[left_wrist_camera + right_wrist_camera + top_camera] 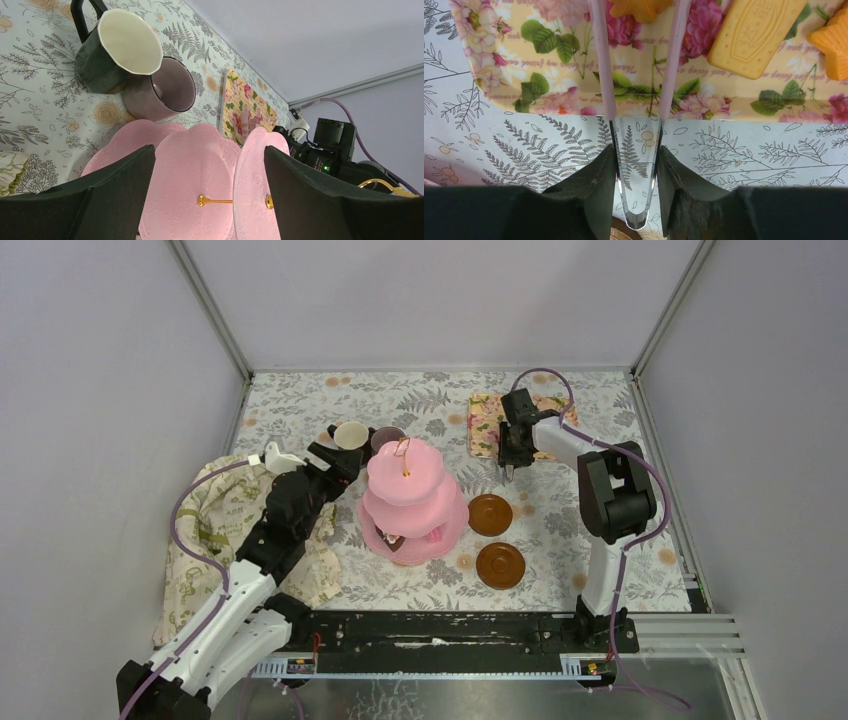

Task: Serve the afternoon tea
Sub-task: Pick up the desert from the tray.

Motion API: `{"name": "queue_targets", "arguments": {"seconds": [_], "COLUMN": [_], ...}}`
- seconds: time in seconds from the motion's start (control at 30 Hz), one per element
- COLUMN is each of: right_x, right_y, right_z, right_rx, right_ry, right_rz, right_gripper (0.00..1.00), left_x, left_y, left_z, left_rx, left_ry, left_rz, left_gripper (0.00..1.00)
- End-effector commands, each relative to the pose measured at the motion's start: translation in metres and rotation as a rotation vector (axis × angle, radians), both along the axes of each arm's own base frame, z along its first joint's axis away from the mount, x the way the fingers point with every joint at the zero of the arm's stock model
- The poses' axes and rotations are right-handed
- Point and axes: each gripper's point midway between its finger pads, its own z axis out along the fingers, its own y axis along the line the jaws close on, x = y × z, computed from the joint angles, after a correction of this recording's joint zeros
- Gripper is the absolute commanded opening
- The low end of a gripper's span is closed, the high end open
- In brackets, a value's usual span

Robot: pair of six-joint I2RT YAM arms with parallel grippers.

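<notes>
Seen from above, a table covered in a fern-print cloth holds a pink three-tier cake stand [405, 495] at its middle. Two dark mugs [350, 435] stand just beyond the cake stand on its left. Two brown saucers [490, 514] lie to its right, toward the near edge. A floral tray [549, 75] sits near the far right corner. The right gripper [636, 165] is clamped on the hinge end of pink tongs [598, 60], which reach out over the tray. The two arms of the tongs run either side of an orange sweet [639, 7], but their tips are cut off at the picture edge, so whether they pinch it cannot be told. The left gripper [209, 152] waits with its jaws spread wide and empty, just beside the stand's tiers. The step in hand appears to be picking sweets from the tray for the stand. The next move likely calls for squeezing the tongs firmly, lifting straight up, and carrying the sweet left to a tier without snagging the gold handle.
</notes>
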Motion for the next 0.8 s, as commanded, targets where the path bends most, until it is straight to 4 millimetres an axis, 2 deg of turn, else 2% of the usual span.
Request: {"name": "queue_targets", "arguments": {"seconds": [0.0,0.3,0.47,0.77], "right_x": [0.007,0.007,0.008,0.007], "right_y": [0.003,0.006,0.007,0.009], "right_z": [0.014,0.029,0.044,0.058], "right_rx": [0.012,0.038,0.053,0.071], "right_ry": [-0.017,-0.042,-0.069,-0.094], "right_rz": [0.014,0.015,0.015,0.018], "right_gripper": [0.29,0.19,0.17,0.16], "left_x": [0.001,-0.001,-0.002,-0.003], "left_y": [-0.004,-0.002,-0.002,-0.001], "left_z": [0.01,0.015,0.016,0.019], "left_rx": [-0.031,-0.035,-0.039,-0.041], "left_ry": [-0.042,-0.052,-0.056,-0.063], "left_rz": [-0.011,-0.01,-0.009,-0.005], "left_gripper": [0.87,0.87,0.87,0.87]}}
